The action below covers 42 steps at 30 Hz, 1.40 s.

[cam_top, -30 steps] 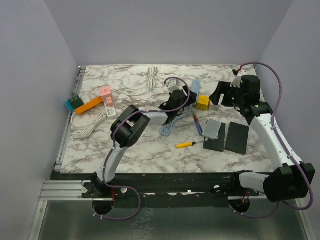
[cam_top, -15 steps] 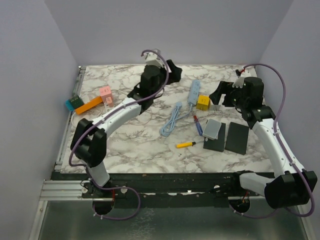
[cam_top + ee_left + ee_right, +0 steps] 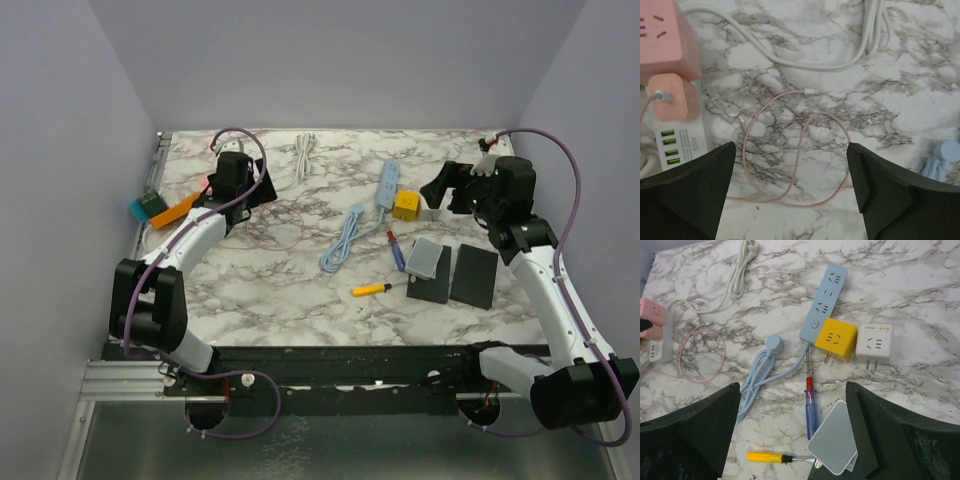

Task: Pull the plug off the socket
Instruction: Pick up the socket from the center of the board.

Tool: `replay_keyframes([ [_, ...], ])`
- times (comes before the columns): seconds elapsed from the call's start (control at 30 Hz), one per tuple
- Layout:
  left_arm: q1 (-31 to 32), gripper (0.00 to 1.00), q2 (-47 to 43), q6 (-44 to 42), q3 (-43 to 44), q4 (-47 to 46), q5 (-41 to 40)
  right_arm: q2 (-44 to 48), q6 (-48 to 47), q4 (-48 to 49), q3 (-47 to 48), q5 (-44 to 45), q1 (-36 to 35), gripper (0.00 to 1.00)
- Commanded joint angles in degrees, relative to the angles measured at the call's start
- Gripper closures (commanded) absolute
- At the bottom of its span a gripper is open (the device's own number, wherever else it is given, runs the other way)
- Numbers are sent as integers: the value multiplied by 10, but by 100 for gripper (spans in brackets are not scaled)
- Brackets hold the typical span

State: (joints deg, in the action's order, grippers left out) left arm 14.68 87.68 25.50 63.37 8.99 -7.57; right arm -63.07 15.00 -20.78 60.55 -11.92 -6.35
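Marble table (image 3: 280, 290) | my left gripper (image 3: 790, 146) swung from far centre to far left, jaws wide apart, empty | pink plug (image 3: 669, 95) seated in white strip (image 3: 682, 142) at far left, mostly hidden behind my arm from above | right gripper (image 3: 792, 385) hardly moved, jaws apart, empty

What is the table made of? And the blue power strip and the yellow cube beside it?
The table looks like white marble with grey veins, maybe only a printed surface. The blue power strip looks like smooth, moulded plastic with socket holes. The yellow cube adapter seems plastic too, with shiny metal prongs.
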Motion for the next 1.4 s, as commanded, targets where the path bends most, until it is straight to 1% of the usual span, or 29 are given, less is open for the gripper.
replay_keyframes([
  [0.0,-10,3,-1,-22,-40,23,-44,16,5,-4,-9,-4,3,9],
  [0.17,-54,3,38,11,-59,-11,-1,27,3,-8,-13,-13,3,12],
  [0.37,-60,3,39,-24,-66,-2,-70,40,-3,-10,-26,0,3,11],
  [0.5,-76,3,59,-40,-65,15,-74,39,-6,-13,-25,-3,3,12],
  [0.7,-85,2,64,-72,-66,20,-133,38,-8,-12,-23,-5,3,12],
  [0.77,-101,2,72,-75,-63,21,-119,38,-6,-9,-26,-5,3,12],
  [0.93,-105,2,93,-80,-60,19,-101,33,-3,-7,-26,-11,3,13],
  [1.07,-111,4,112,-79,-54,19,-78,35,-3,-8,-26,-10,3,15],
  [1.17,-113,8,121,-79,-49,19,-58,36,-4,-10,-26,-11,3,16],
  [1.37,-113,30,131,-86,-42,17,-46,35,-4,-11,-28,-11,3,18],
])
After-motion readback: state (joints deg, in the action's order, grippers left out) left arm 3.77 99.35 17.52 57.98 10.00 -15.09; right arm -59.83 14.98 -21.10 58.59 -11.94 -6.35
